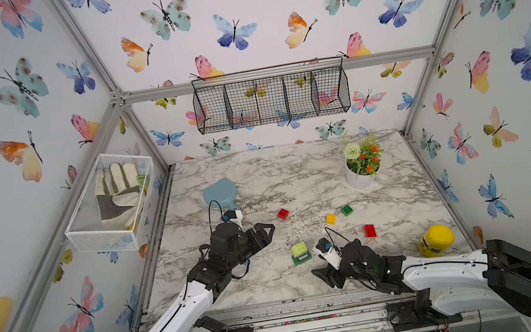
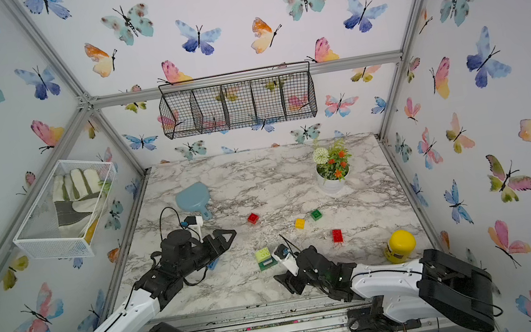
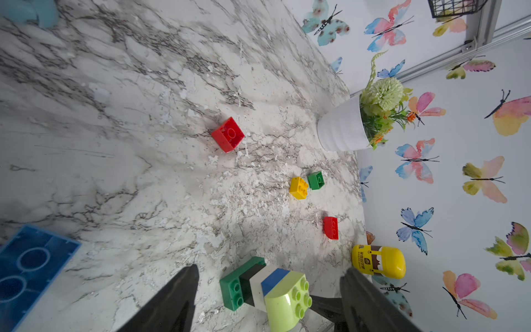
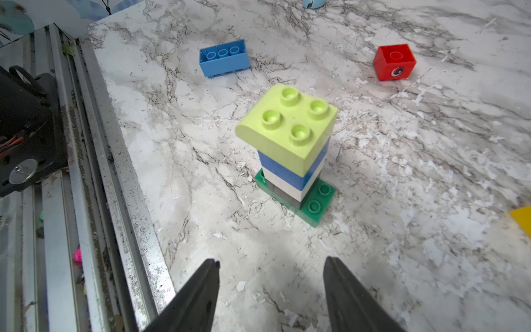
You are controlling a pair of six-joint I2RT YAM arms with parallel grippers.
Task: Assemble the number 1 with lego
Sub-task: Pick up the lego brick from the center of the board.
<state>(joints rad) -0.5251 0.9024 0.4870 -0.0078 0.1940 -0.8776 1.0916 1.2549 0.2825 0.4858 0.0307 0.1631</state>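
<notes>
An upright lego stack (image 1: 301, 252) (image 4: 290, 149) stands near the table's front middle: green oblong base, then black, white and blue bricks, and a lime one on top. My left gripper (image 1: 265, 234) (image 3: 270, 271) hangs open to the stack's left, holding nothing. My right gripper (image 1: 323, 276) (image 4: 271, 260) is open just in front of the stack, clear of it. Loose bricks lie beyond: a red cube (image 1: 283, 213), a yellow one (image 1: 331, 218), a green one (image 1: 346, 210) and a red oblong (image 1: 370, 231). A blue oblong brick (image 2: 213, 264) (image 4: 224, 59) lies under my left arm.
A pale blue scoop (image 1: 221, 193) lies at the back left. A white flower pot (image 1: 362, 177) stands at the back right and a yellow bottle (image 1: 435, 239) at the front right. A metal rail (image 4: 86, 172) runs along the table's front edge. Wire baskets hang on the walls.
</notes>
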